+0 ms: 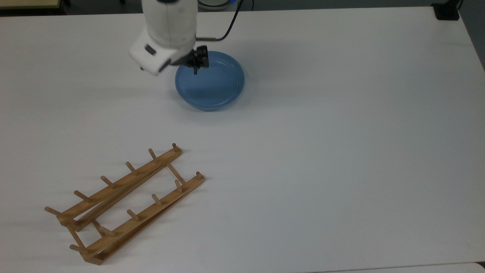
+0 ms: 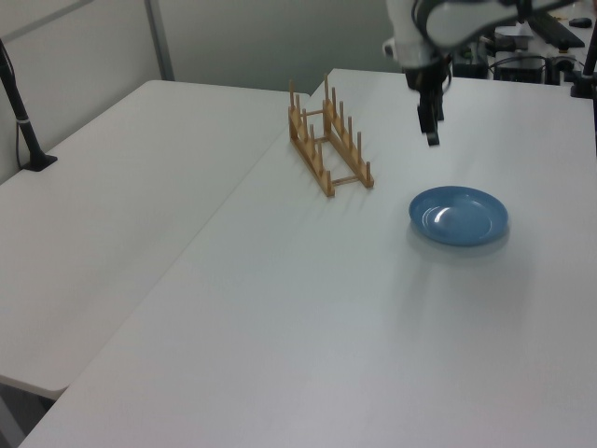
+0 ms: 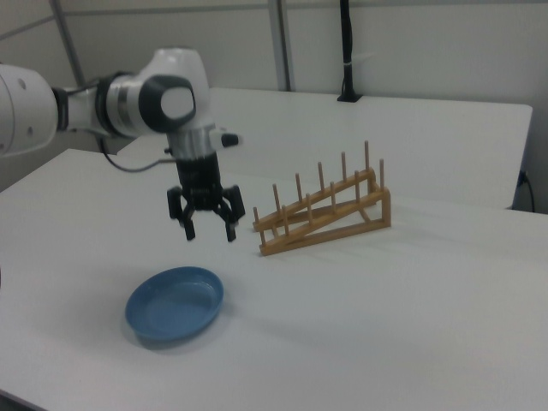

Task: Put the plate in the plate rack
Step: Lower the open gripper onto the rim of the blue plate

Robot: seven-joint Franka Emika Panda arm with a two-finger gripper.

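The light-blue plate [image 1: 209, 80] lies flat on the white table [image 1: 341, 151], also seen in the left view [image 2: 458, 216] and the right view [image 3: 175, 303]. My gripper [image 3: 210, 231] hangs open in the air, pointing down, above the plate's rim on the side toward the top view's left. One dark finger [image 1: 197, 63] shows over the plate's rim; the white hand covers the other. The wooden plate rack [image 1: 125, 201] stands apart from the plate with nothing in it, near the top view's lower left [image 2: 328, 140] [image 3: 324, 214].
A second white table [image 2: 112, 205] adjoins this one along a seam. A black post [image 2: 23, 112] stands on it. A black object [image 1: 447, 11] sits at the table's far right corner in the top view. Monitors and cables [image 2: 522, 47] lie behind the arm.
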